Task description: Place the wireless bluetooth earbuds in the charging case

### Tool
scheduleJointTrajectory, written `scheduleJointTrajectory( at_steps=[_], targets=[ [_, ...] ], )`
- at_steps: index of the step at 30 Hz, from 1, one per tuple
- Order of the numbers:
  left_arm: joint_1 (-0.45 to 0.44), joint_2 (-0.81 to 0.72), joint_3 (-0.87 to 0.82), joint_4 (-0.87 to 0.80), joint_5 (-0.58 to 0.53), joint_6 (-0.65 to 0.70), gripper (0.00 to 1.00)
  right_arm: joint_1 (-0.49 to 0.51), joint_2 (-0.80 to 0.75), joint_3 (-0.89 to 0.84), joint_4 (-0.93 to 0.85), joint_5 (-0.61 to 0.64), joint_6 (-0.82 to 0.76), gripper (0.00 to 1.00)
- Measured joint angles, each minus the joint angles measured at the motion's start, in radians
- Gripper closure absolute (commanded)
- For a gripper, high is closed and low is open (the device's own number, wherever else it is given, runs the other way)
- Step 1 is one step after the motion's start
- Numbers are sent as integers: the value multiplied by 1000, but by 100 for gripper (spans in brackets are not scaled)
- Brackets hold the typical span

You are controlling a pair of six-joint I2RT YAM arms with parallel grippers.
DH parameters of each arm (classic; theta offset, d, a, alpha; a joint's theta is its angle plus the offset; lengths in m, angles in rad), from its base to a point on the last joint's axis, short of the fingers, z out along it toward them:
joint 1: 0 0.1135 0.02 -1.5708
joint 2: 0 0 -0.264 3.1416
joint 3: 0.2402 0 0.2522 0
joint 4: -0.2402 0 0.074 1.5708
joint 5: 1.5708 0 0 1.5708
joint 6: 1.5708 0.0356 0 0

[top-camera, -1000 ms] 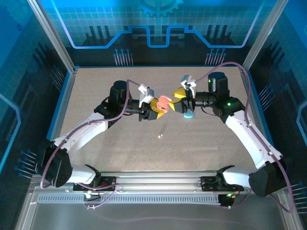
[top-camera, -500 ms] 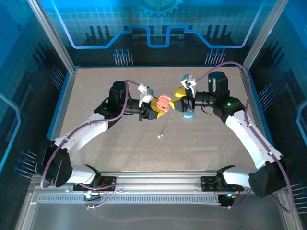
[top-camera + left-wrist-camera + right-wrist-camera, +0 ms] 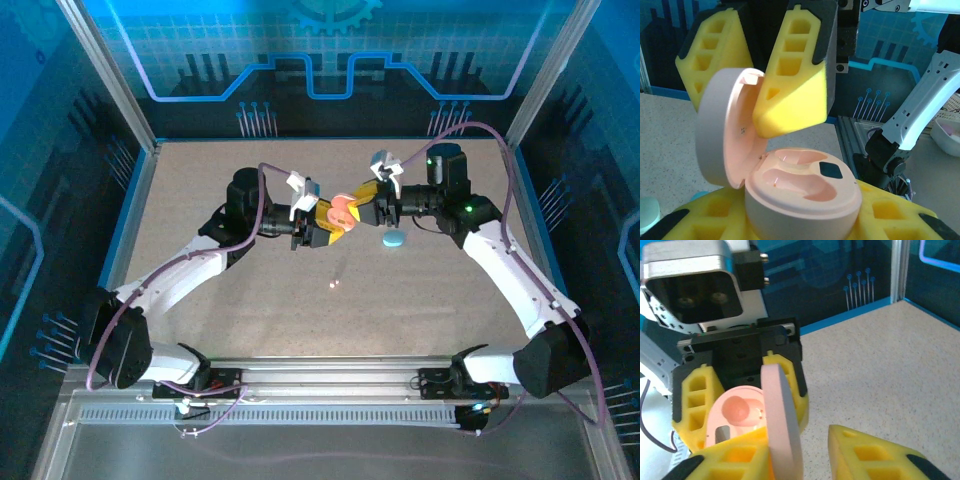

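Observation:
My left gripper (image 3: 326,223) is shut on the body of a pink charging case (image 3: 805,192), squeezed between its yellow foam pads (image 3: 705,220) and held above the table. The case is open, its lid (image 3: 720,135) standing up and both cavities bare. My right gripper (image 3: 368,200) reaches in from the right with its jaws astride the lid (image 3: 782,425). One finger (image 3: 730,460) lies against the lid and the other (image 3: 875,455) stands off it with a gap. Two tiny pink earbuds lie on the table in front of the grippers.
A teal pebble-shaped case (image 3: 393,240) lies on the speckled table (image 3: 230,170) just right of the grippers. Metal frame posts and blue panels wall the table on three sides. A white dish (image 3: 947,132) sits beyond the table edge.
My right gripper has edged left beside the pink case's lid, its jaws narrowing around it. The left gripper and case have stayed put.

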Motion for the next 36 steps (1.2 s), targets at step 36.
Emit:
scheduleJointTrajectory(
  at_steps=[36],
  targets=[
    [-3, 15, 0, -6, 10, -21, 48, 56, -4, 37, -67, 109, -164, 81]
  ],
)
